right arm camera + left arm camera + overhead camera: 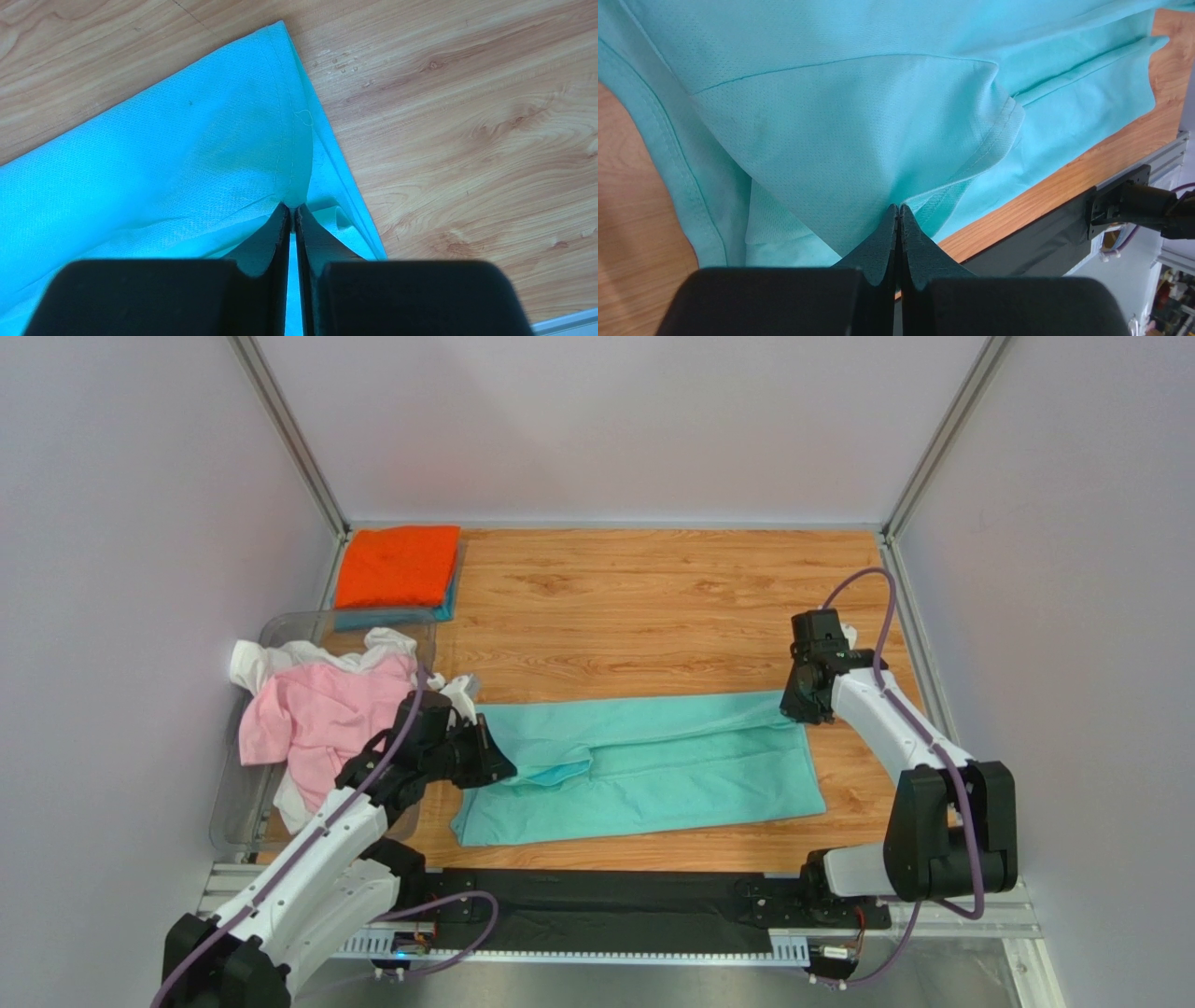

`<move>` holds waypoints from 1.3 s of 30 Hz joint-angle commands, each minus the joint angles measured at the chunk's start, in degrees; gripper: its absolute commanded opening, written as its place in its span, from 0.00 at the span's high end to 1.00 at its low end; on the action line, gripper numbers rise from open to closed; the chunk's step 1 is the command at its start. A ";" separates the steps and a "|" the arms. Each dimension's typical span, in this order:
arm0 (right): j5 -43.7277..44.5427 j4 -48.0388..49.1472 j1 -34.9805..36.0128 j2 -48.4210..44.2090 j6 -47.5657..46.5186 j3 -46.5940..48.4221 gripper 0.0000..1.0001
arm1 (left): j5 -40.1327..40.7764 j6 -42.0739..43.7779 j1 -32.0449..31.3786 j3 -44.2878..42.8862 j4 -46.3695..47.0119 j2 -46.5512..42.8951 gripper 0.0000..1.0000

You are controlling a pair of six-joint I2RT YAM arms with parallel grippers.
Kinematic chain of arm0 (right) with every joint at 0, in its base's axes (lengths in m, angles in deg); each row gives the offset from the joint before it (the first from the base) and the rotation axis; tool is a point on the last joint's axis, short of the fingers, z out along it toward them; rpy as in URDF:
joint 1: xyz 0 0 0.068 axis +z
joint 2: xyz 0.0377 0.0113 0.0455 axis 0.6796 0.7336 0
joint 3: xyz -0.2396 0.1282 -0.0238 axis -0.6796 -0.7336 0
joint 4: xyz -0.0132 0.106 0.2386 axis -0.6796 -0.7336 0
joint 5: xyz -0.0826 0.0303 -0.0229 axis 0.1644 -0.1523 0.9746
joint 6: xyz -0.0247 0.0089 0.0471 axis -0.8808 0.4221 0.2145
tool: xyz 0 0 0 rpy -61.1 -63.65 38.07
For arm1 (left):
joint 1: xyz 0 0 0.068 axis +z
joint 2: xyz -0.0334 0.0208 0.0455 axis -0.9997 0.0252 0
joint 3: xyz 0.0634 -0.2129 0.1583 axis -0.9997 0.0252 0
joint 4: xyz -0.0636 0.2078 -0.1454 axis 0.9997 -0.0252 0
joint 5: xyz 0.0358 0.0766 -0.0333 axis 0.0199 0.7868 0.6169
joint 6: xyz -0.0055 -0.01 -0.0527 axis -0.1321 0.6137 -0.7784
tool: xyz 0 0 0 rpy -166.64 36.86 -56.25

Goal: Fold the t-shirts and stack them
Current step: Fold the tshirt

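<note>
Risked losing a thin pinch at either end: gripped the mint-green tee [645,763] only by edge fabric, so an uneven pull could have slipped a corner free or dragged the lengthwise fold askew. Could also have bunched the loose sleeve flap [878,147] under the body if lifted unevenly on the left side. Might have trailed cloth off the near edge of the counter [659,602], judging by how close the lower hem lay to it.

Left jaws: pressed fully together on the tee's left end, with cloth caught right at the tips. Right jaws: closed to a hairline slit on the far right hem corner [284,42], fabric nipped between.

Lay flat, stretched left to right across the front middle of the counter. Left pink tee [316,714] and white tee [260,665] heaped in the clear bin [232,819], orange tee [400,564] stacked on teal-blue tee [452,595] at the far left corner
</note>
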 commanded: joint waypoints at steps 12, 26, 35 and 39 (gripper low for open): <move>4.65 0.50 -0.18 -5.26 3.89 -5.32 0.68 | 2.70 -9.33 -6.81 4.20 -7.55 -7.72 0.52; -11.84 1.80 -0.09 -14.66 2.84 -3.91 0.00 | 5.62 -8.99 -7.51 -3.27 -8.89 -8.80 0.00; -25.07 11.21 3.07 -5.63 0.20 -5.23 0.00 | 3.86 -8.55 -8.83 -1.43 8.69 1.66 0.00; -23.30 12.62 4.13 1.84 0.46 -4.70 0.00 | 2.97 -8.98 -8.83 0.24 15.46 10.89 0.00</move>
